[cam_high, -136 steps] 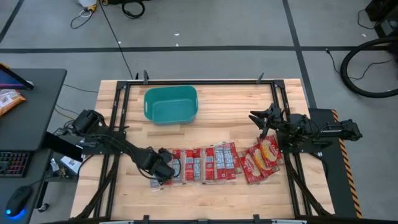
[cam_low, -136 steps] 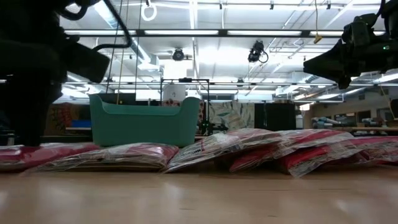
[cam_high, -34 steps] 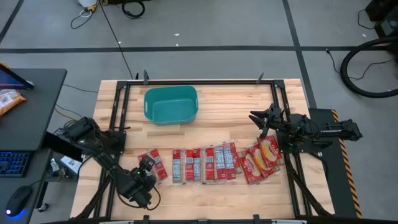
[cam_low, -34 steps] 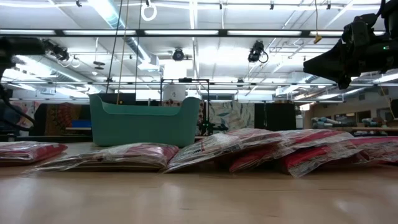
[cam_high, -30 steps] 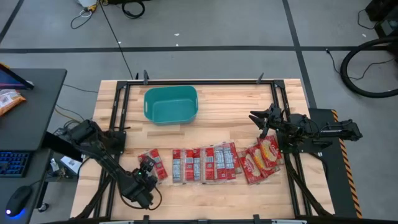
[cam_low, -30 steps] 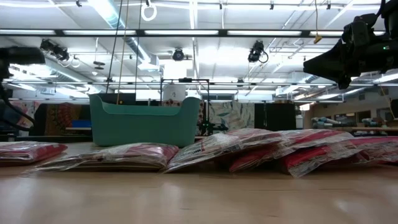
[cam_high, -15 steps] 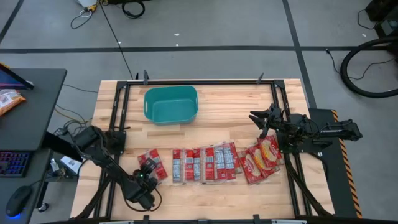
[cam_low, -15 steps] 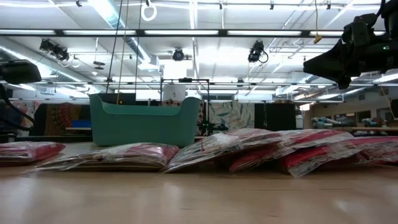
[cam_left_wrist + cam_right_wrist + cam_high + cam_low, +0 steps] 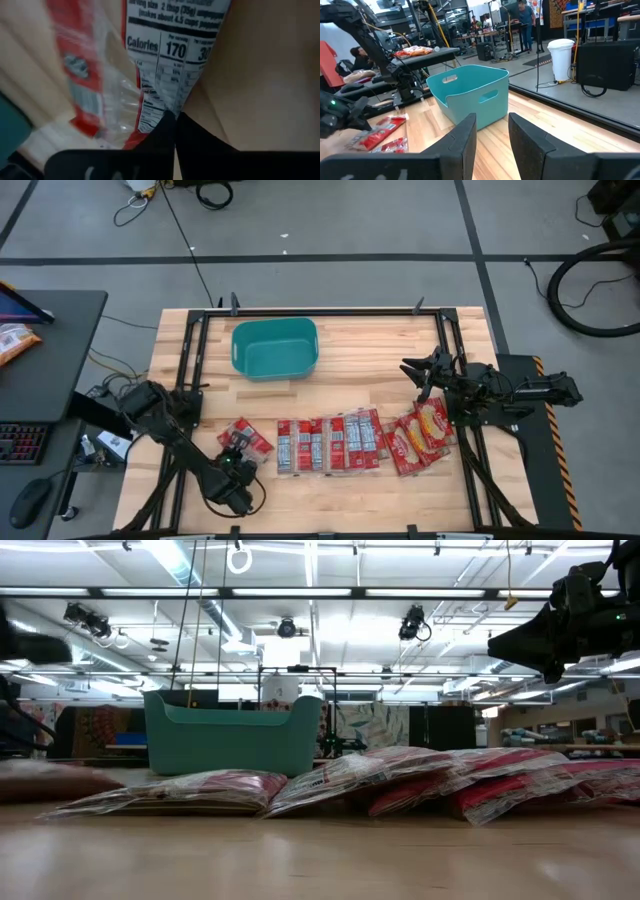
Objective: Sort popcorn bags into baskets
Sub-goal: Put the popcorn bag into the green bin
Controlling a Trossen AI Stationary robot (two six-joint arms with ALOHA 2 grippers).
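A row of red popcorn bags with white-grey panels point(image 9: 330, 443) lies on the table, with the red-and-yellow ones point(image 9: 425, 430) at its right end. One more bag point(image 9: 248, 437) sits apart, left of the row, skewed. My left gripper point(image 9: 240, 456) is at its near end, shut on it. The teal basket point(image 9: 275, 348) stands by the far edge, with nothing showing in it. My right gripper point(image 9: 412, 378) hovers open above the table, beyond the yellow bags. My left gripper pinches the single bag's near end edge point(image 9: 167, 106), just below its nutrition panel, between the two shut fingertips point(image 9: 176, 125). The fingers come from the table's near side, low and slanting. The bag point(image 9: 45, 780) stays close to the table; whether it is lifted clear I cannot tell.
Black frame rails point(image 9: 190, 380) run along both table sides. A desk with an orange snack bag point(image 9: 15, 340) stands left of the table. The right wrist view shows the basket point(image 9: 470, 92) and people at benches far behind. Bare wood lies between basket and row.
The left gripper has shifted slightly toward the near edge and closed on the single bag. That bag has turned a little and moved slightly left; it shows blurred in the low view. The right arm has kept still.
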